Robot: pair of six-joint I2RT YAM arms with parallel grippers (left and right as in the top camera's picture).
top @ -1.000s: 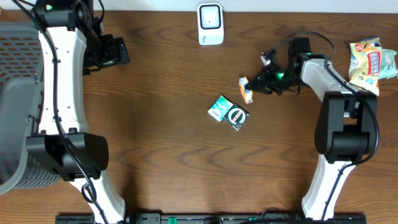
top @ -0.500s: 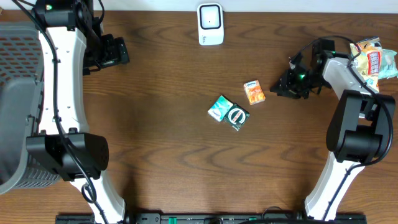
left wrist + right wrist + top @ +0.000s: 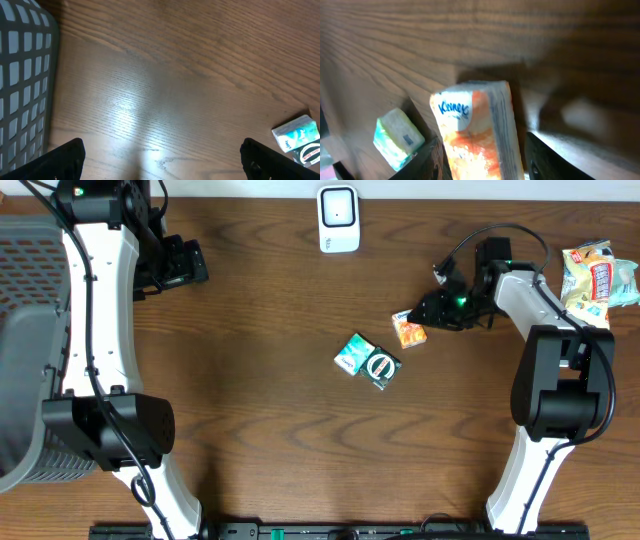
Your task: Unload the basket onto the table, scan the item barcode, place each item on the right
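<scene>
So the right gripper (image 3: 422, 312) is down at the tissue pack (image 3: 408, 330) with its jaws apart. In the wrist view the pack sits between the two fingers (image 3: 431, 159), close on both sides, but I don't see them squeezing it, so I'd call it unheld for now. The tissue pack lies on the table (image 3: 260, 420), right of centre, just up and right of the two green packs (image 3: 366, 361) and well apart from the scanner (image 3: 338, 220) at the far edge. A snack bag (image 3: 597, 275) sits off beyond the right arm. The left gripper (image 3: 188, 264) hangs wide open near the basket (image 3: 30, 300) with nothing in it, so it's not part of this. My read: this is the pick-up step, nothing scanned yet. Next move calls for closing on the pack's narrow sides, lifting, then carrying it to the scanner and turning it so the barcode faces the window — I can't spot a barcode in any view, so it may take some rotating.
</scene>
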